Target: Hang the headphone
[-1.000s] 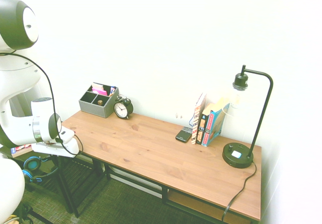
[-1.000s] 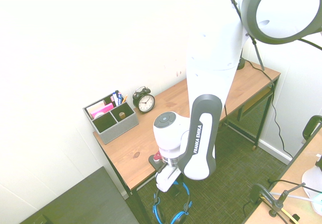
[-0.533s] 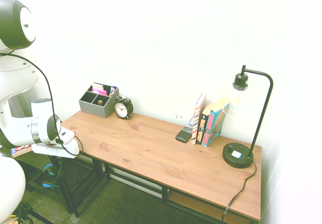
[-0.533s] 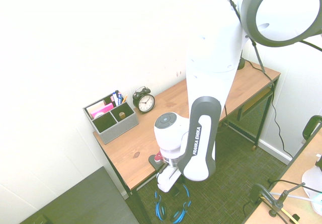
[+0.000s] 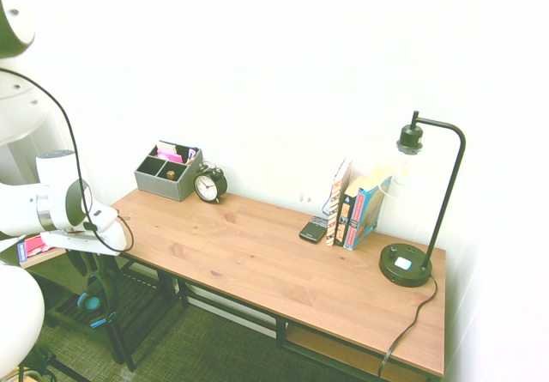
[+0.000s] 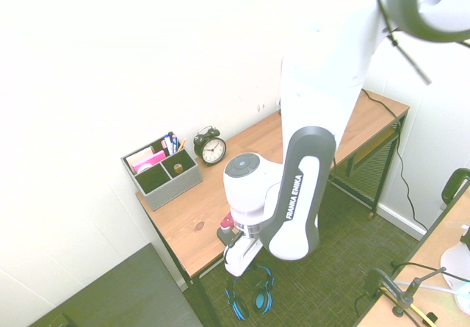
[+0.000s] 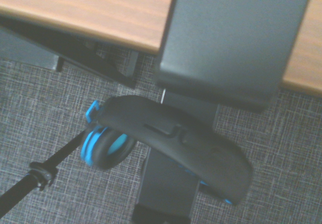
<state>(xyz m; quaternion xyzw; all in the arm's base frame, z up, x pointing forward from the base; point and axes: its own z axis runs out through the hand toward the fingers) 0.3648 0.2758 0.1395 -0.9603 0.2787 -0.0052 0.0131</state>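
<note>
The headphone hangs just off the desk's short end, black headband up and blue-ringed earcups down. In the wrist view its black headband lies across a dark hanger arm that comes down from a grey clamp on the desk edge, with one blue earcup below it. My gripper hovers just above the headband, beside the clamp. In the first exterior view the headphone shows below my wrist, against the desk leg.
On the wooden desk stand a grey organizer, an alarm clock, a phone, books and a black lamp. Black desk legs and a low shelf sit under the top. Grey carpet lies below.
The headphone still hangs at the desk's end. My arm has risen and drawn back a little from it.
</note>
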